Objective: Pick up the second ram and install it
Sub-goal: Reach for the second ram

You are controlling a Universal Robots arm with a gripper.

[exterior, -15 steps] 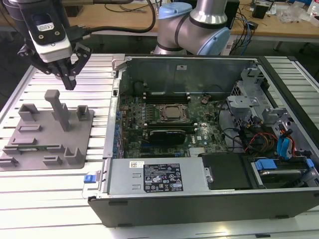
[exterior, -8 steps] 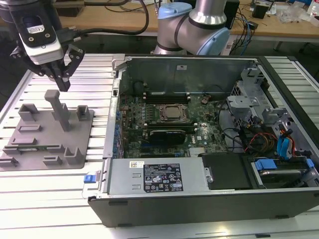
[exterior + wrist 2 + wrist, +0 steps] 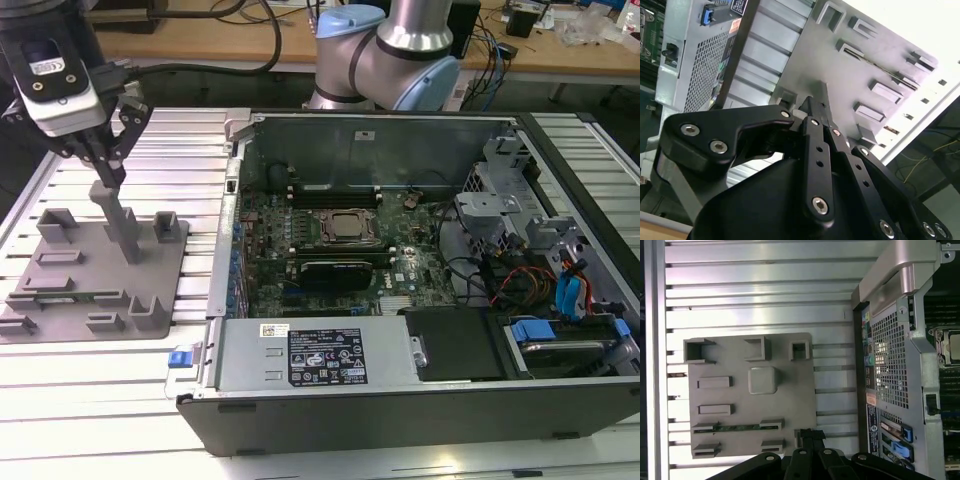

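The second ram (image 3: 737,428), a thin green stick, lies on edge in a slot between two holders of the grey fixture tray (image 3: 790,390). In the exterior view it shows as a dark line (image 3: 75,297) near the tray's (image 3: 60,320) front. My gripper (image 3: 105,183) hangs above the far part of the tray, over the upright grey post (image 3: 122,228), well clear of the ram. In both wrist views its black fingers (image 3: 815,107) meet at the tips (image 3: 807,434) with nothing between them.
An open computer case (image 3: 400,130) stands at the exterior view's right of the tray, with the motherboard (image 3: 400,260), memory slots (image 3: 330,190) and a black expansion card (image 3: 345,270) inside. The ribbed metal table (image 3: 180,130) carries both. The case's raised wall (image 3: 232,190) faces the tray.
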